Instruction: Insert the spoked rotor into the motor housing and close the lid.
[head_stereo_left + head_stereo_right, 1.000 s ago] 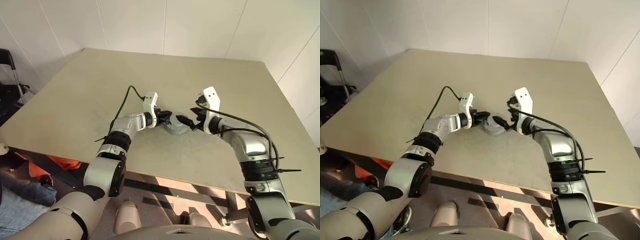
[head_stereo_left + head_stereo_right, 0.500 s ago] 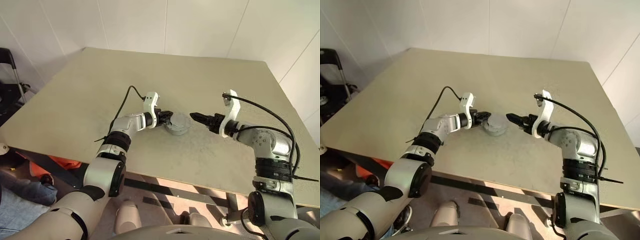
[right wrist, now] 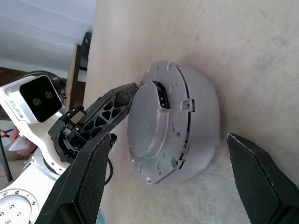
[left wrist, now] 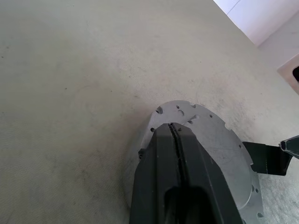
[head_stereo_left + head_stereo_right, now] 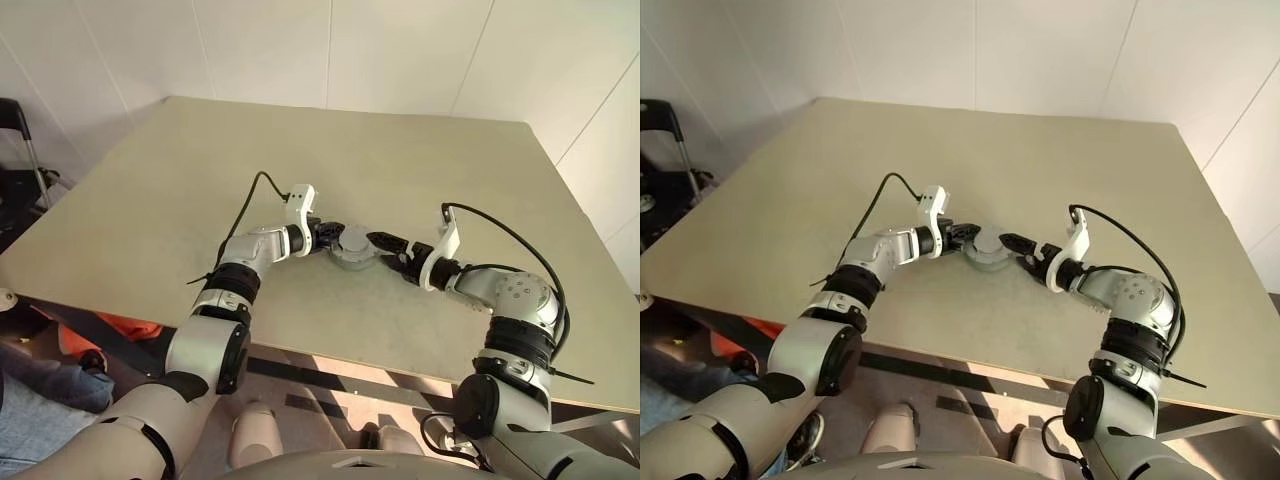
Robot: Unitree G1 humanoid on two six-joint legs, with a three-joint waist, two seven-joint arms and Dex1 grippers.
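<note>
One motor housing sits on the table — a single round grey unit, lid already on, roughly mid-table and a little toward the near edge. It lies flat with its round lid face up, so its axis runs vertically; being round, it has no long axis across the table. In the right wrist view a small dark rectangular socket shows on the lid, along with small holes around the rim. No writing or brand can be read on any part.

Two grippers are at it, one on each side. The left gripper comes in from the left with its two black fingers pressed together, resting on top of the lid's left part. The right gripper comes in from the right — its fingers spread wide, one either side of the housing in the right wrist view, not closed on it.
</note>
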